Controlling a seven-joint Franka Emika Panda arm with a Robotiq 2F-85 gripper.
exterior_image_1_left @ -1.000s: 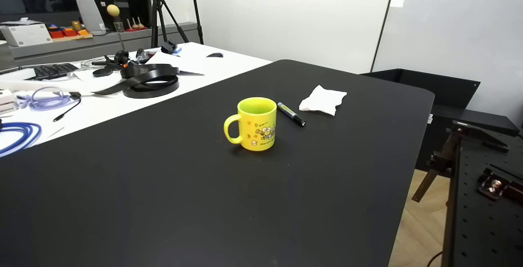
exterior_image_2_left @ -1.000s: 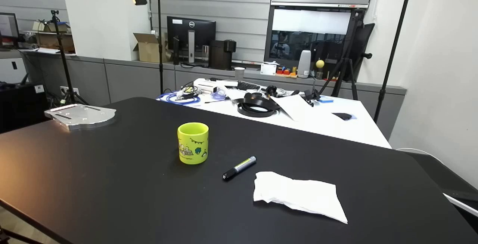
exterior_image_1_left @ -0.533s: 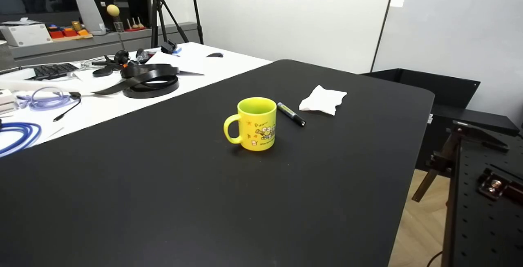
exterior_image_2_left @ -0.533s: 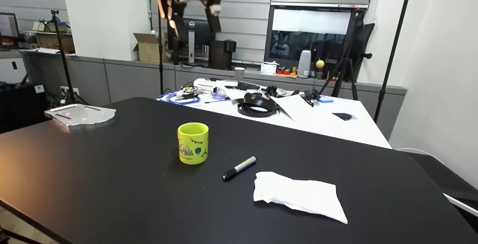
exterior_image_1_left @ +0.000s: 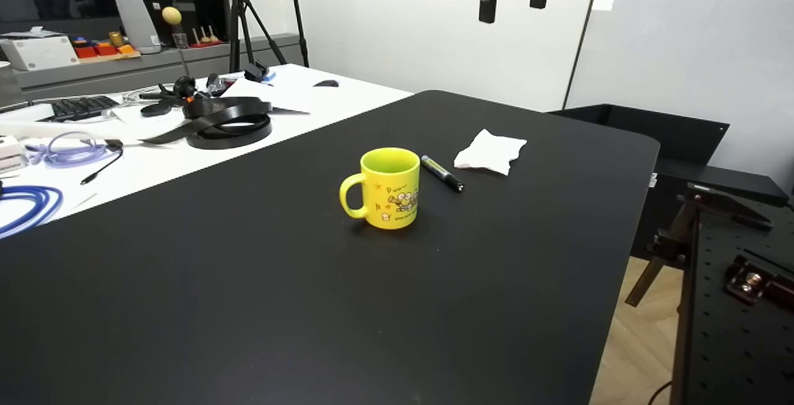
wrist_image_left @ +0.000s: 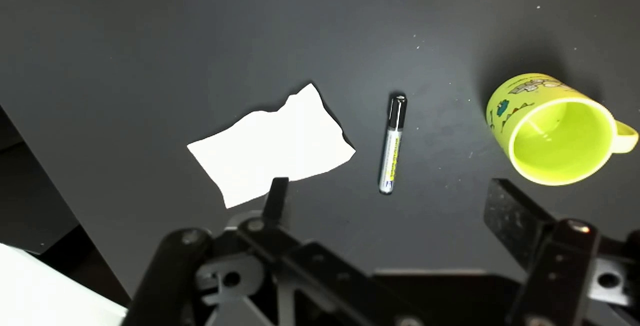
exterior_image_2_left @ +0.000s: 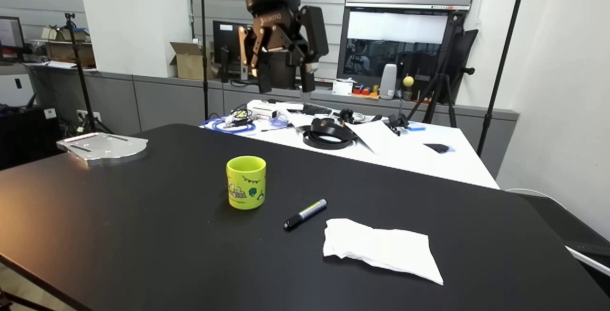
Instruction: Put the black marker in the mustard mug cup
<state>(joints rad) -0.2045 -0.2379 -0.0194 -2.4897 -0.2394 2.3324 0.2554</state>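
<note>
The black marker (exterior_image_1_left: 442, 173) lies flat on the black table, with a black cap and a grey, yellow-lettered barrel; it also shows in an exterior view (exterior_image_2_left: 306, 214) and in the wrist view (wrist_image_left: 392, 151). The mustard mug cup (exterior_image_1_left: 389, 200) stands upright beside it, yellow with printed figures and a side handle; it also shows in an exterior view (exterior_image_2_left: 246, 185) and in the wrist view (wrist_image_left: 562, 139). My gripper (exterior_image_2_left: 286, 82) is open and empty, high above the table; it also shows in an exterior view (exterior_image_1_left: 513, 5). In the wrist view the marker lies ahead of the gap between the fingertips (wrist_image_left: 387, 198).
A crumpled white paper (wrist_image_left: 280, 146) lies near the marker, on the side away from the mug; it also shows in both exterior views (exterior_image_1_left: 490, 152) (exterior_image_2_left: 381, 249). A metal plate (exterior_image_2_left: 105, 148) lies at a table corner. A white desk (exterior_image_2_left: 429, 158) with cables adjoins the table.
The gripper has come down into both exterior views, from barely visible or out of view to at least partly seen above the table. The marker, mug and paper have not moved.
</note>
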